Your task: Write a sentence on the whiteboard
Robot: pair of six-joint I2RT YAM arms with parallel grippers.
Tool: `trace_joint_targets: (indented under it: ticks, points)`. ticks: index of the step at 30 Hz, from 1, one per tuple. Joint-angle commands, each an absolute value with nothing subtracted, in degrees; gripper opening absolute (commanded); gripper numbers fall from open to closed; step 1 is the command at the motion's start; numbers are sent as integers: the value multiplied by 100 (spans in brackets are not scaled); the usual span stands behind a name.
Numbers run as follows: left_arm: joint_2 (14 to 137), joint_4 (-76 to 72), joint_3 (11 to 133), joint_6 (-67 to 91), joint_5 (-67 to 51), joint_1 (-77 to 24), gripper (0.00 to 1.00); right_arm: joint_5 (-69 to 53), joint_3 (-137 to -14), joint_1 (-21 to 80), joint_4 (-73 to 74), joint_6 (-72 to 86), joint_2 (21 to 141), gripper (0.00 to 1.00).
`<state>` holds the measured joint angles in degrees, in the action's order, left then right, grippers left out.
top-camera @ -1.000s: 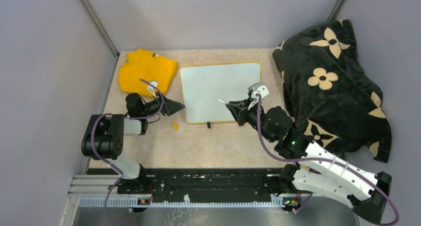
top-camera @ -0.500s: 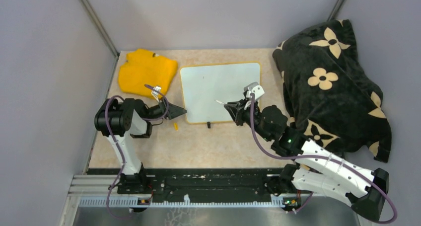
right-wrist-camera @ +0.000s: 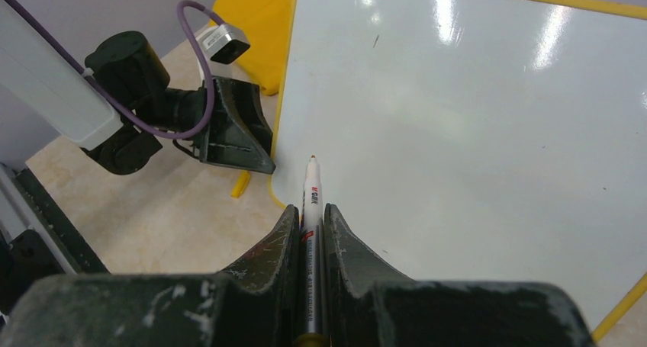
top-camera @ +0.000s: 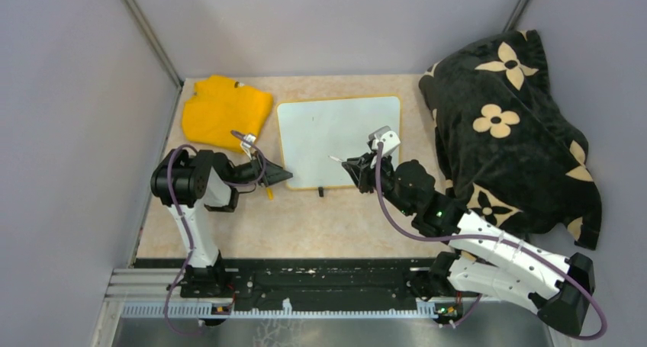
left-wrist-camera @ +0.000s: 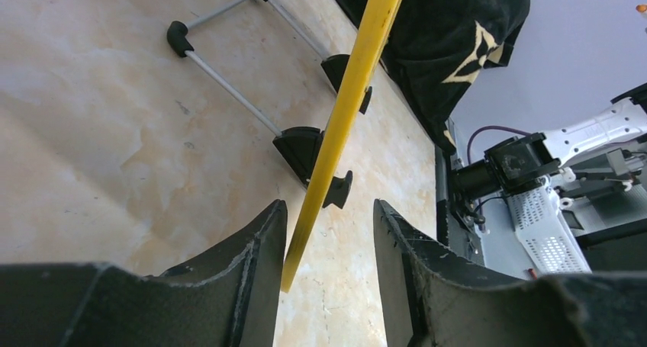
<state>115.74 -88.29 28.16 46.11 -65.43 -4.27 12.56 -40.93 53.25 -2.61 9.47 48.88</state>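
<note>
Beige table (top-camera: 305, 225). Left gripper (left-wrist-camera: 328, 217): jaws spread, straddling near-left rim of whiteboard (top-camera: 336, 126), not clamped. Right gripper (right-wrist-camera: 309, 213) pinches marker (right-wrist-camera: 311, 183), axis pointing away toward the propped-up board's near-left area. Board blank beyond tip; tip contact unclear.

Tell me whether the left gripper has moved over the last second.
Yes. In the top view the left gripper has slid rightward and nearer, reaching the near-left corner of the whiteboard, which stayed put.

The left jaws have reached the whiteboard (top-camera: 336, 130) corner (narrowing astride its yellow rim).
</note>
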Motion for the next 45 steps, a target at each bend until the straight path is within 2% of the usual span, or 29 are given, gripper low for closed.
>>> trace_joint_targets:
  ticks: [1, 10, 17, 24, 45]
  points:
    - [11515, -10150, 2775, 4144, -6550, -448, 50, 1224, -4300, 5383, -624, 996, 4852, 0]
    - [11595, -10265, 2808, 4098, -6440, -448, 47, 1196, -4271, 5382, -617, 1094, 4851, 0]
    - [11654, -10274, 2979, 4141, -6428, -407, 53, 1200, -4295, 5379, -535, 1116, 4869, 0]
    - [11682, -10265, 3059, 4185, -6450, -378, 53, 1208, -4294, 5381, -522, 1111, 4916, 0]
    - [11771, -10263, 3135, 4280, -6502, -395, 36, 1134, -4211, 5387, -602, 1237, 5023, 0]
